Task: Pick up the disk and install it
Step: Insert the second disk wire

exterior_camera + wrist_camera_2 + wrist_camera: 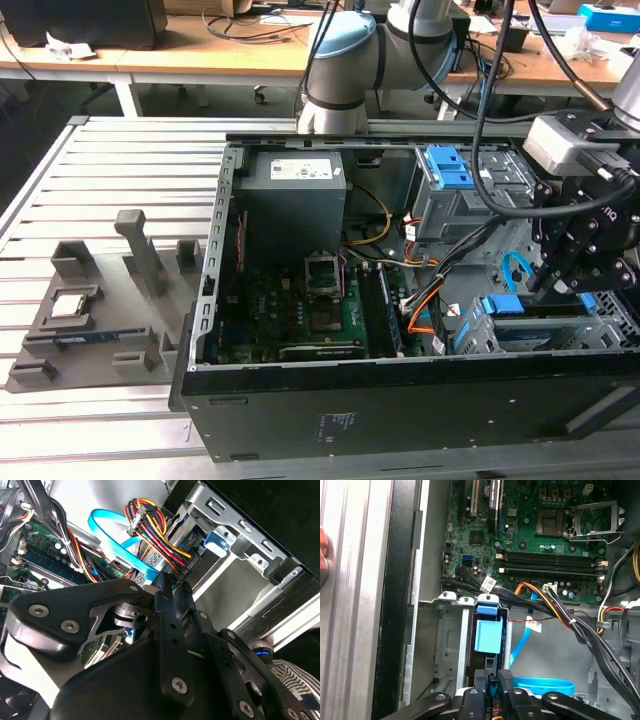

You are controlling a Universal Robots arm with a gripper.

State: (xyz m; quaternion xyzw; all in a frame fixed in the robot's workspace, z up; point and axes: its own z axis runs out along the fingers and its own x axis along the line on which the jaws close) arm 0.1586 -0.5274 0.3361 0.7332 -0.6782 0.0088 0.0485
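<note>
Hovering among cables [555, 611], the gripper [495, 677] meets the disk [487, 636].

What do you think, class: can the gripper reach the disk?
Probably yes: the gripper hangs right over the disk in its open bay, and the cables lie beside it, not across.

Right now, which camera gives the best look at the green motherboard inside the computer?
The first wrist view: the motherboard lies face-on, sockets and memory slots plain. The exterior view shows it slanted and dark; the second wrist view catches an edge behind cables.
</note>
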